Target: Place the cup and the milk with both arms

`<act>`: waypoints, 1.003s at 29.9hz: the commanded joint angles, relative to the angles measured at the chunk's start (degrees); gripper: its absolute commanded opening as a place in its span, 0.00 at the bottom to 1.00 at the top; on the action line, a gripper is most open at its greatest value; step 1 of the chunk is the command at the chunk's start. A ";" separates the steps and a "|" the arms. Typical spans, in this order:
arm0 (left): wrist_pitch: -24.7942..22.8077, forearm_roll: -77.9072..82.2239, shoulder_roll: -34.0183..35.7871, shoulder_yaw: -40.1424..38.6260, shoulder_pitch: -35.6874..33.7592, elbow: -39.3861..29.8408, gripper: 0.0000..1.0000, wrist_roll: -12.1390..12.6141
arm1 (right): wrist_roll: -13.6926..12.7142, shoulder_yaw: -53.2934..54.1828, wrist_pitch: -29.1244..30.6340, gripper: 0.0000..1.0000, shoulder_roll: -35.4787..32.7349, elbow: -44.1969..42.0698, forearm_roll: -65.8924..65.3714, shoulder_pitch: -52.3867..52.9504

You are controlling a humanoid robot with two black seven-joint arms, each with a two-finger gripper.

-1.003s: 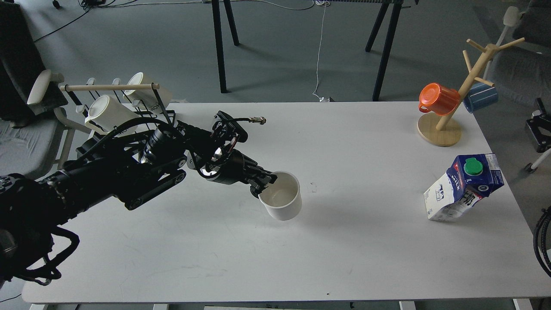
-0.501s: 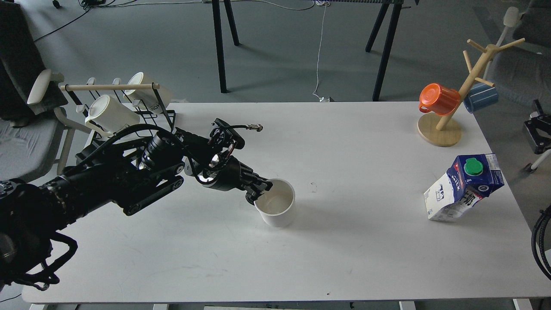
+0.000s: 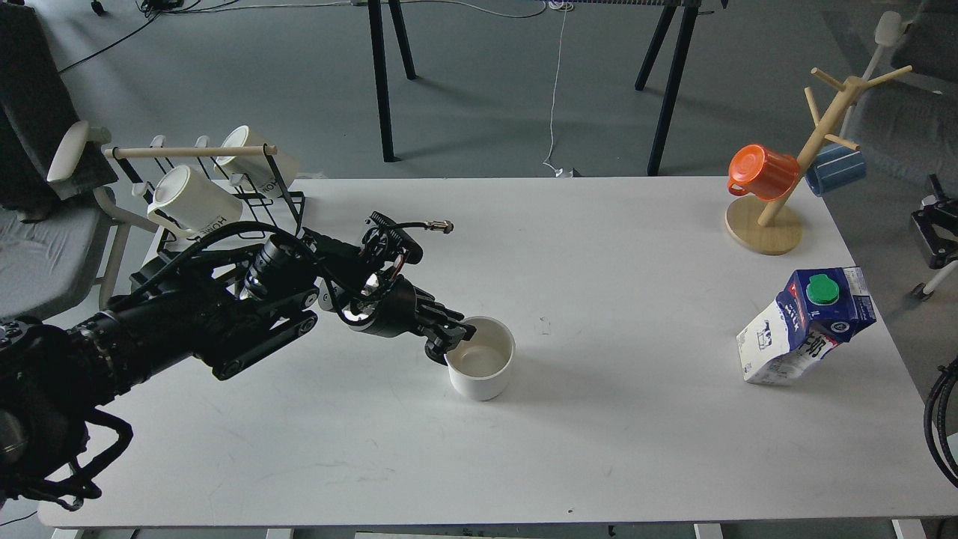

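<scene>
The cup (image 3: pixel 483 368), a plain white mug, stands upright near the middle of the white table (image 3: pixel 614 419). Its handle is hidden behind my left gripper (image 3: pixel 449 341), which is opening at the cup's left side. The milk (image 3: pixel 804 326), a carton with a dark blue top and a green cap, is near the table's right edge, leaning to the right, with nothing holding it. A black part at the right edge (image 3: pixel 932 232) looks like my right gripper, well apart from the milk. Its fingers cannot be told apart.
A wire rack (image 3: pixel 224 187) with two cream mugs stands at the table's back left. A wooden mug tree (image 3: pixel 786 202) with an orange mug (image 3: pixel 760 172) and a blue mug (image 3: pixel 837 169) stands at the back right. Black cables (image 3: pixel 943 419) hang at the right edge.
My left gripper has lowered the cup and drawn it slightly left. The cup went from tilted in the air to upright on the table. The milk has not moved.
</scene>
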 commanded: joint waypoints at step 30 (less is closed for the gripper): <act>-1.76 -104.41 23.37 -14.13 6.86 11.42 0.94 0.00 | -0.17 0.83 0.00 0.99 -9.98 9.23 14.63 -38.21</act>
